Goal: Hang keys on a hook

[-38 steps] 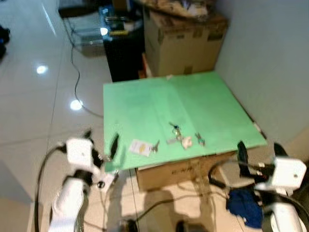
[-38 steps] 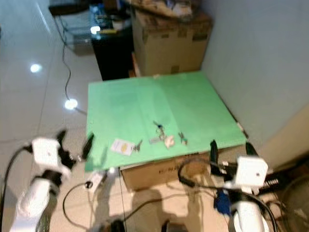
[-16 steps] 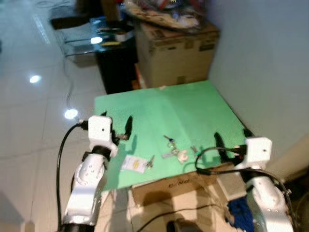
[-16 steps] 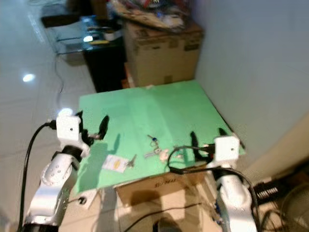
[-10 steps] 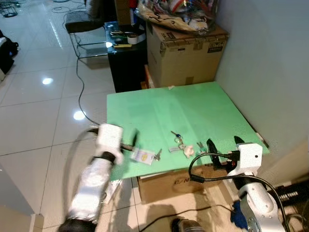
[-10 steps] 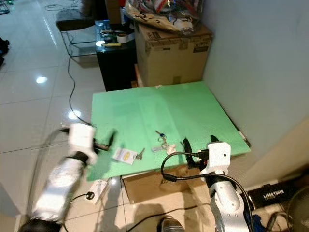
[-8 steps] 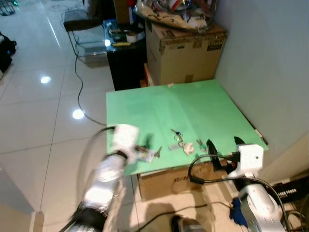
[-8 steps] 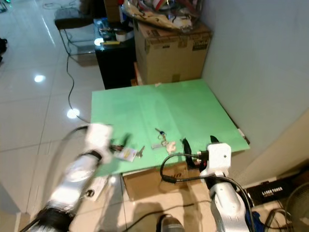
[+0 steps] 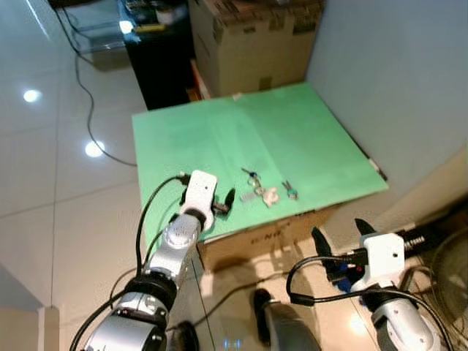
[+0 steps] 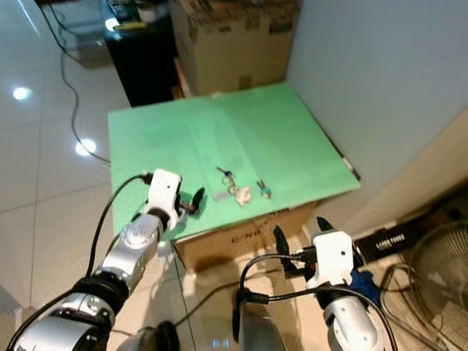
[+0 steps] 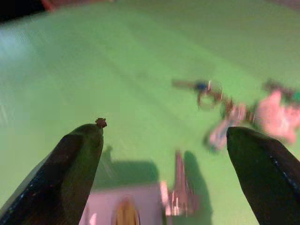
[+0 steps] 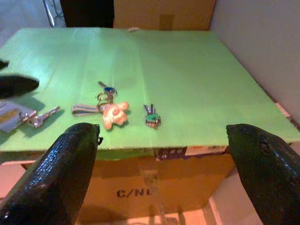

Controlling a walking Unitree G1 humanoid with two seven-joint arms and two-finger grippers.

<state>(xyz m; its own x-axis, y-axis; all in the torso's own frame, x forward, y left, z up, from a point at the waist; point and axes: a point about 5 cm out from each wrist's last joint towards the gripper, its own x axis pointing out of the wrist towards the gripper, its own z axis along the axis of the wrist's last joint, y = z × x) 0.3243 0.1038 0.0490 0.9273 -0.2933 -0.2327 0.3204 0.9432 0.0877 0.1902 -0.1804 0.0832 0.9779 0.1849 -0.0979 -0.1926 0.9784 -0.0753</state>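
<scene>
1. Left gripper (image 11: 164, 140): fingers spreading wide, holding nothing, hovering low over the green board (image 9: 292, 139) near its front-left edge.
2. Tagged key (image 11: 178, 197): lying flat just below that gripper, beside a pale tag (image 11: 122, 211) (blurred, so probably one set), shaft running along the reach.
3. Right gripper (image 12: 161, 154): open, empty, hanging off the board's front, farther away.
4. Keyring cluster (image 12: 110, 110): resting mid-board.

— What's holding everything?
— A green board (image 9: 292, 139) on a cardboard box (image 12: 154, 192).
— And on it?
— A tagged key (image 12: 21, 117), a figurine keyring (image 12: 110, 110), a small green-headed key (image 12: 152, 117).
</scene>
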